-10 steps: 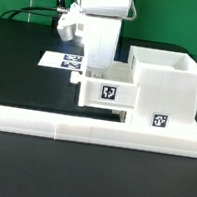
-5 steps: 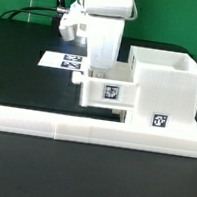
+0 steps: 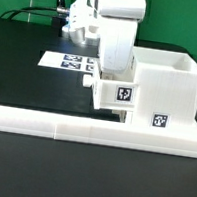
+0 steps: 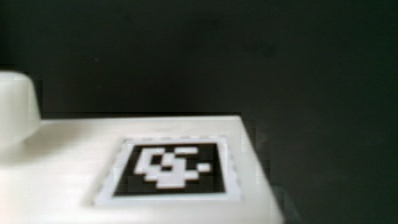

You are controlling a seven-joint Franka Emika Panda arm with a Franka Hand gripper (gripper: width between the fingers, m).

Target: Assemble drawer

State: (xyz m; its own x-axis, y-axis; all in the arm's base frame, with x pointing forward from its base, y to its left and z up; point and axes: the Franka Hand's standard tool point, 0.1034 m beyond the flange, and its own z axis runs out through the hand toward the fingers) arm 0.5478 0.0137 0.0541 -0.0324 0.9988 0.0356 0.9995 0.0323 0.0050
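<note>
The white cube-like housing point(image 3: 174, 81) stands at the exterior view's right, against the low border wall. One small white tray point(image 3: 109, 98) with a black-and-white tag point(image 3: 124, 93) sits partly inside the housing's left side opening, below the open top, and sticks out toward the exterior view's left. My gripper point(image 3: 111, 76) reaches down from above onto this tray and appears shut on its wall; the fingertips are hidden. The wrist view shows the tray's tagged face point(image 4: 173, 165) close up, with no fingers in it. A second tag point(image 3: 160, 122) shows low on the housing's front.
The long low white L-shaped wall point(image 3: 82, 131) runs along the front. The marker board point(image 3: 63, 60) lies flat on the black table behind the gripper. Cables hang at the back left.
My gripper and the tray have moved toward the exterior view's right. The tray now sits deeper in the housing.
</note>
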